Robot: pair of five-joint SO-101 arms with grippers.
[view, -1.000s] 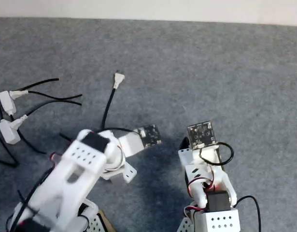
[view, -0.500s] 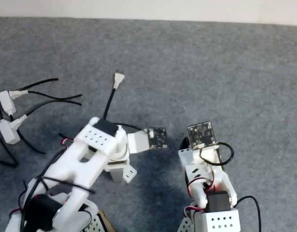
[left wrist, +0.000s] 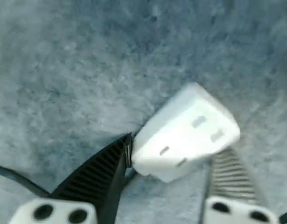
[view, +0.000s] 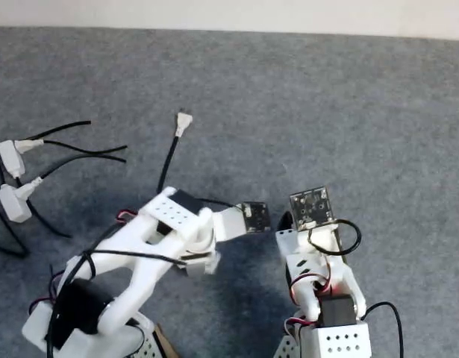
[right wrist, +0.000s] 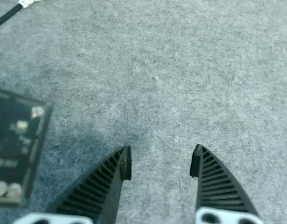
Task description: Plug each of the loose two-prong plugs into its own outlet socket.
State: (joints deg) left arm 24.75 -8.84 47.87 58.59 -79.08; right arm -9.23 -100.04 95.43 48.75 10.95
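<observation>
- High view, left edge of the surface (view: 363,97): two white connector bodies (view: 9,158) lie close together on black cords. They are too small to tell whether a plug and socket are already mated there.
- Left of the middle, toward the far edge: the loose plug (view: 183,123) lies flat, well apart from both grippers. Its black cable (view: 168,160) trails back toward the left arm.
- Left gripper (left wrist: 173,149): the jaws are closing on a white outlet socket (left wrist: 185,130), which sits skewed across them with its slotted face toward the wrist camera.
- Right gripper (right wrist: 161,156): the jaws are part open with nothing between them, over bare surface near the front edge. It is just beside the left arm's wrist board (right wrist: 12,144).
- Judgement: the step looks like picking up the socket so the plug can be mated to it.
- A skewed hold may pivot under a push, so make the clamp firm or brace the block against the surface.
- Take the plug by its body, not the cable, and leave the prongs free.
- Line the prongs up with one slot pair before pressing, then push straight along that axis.
</observation>
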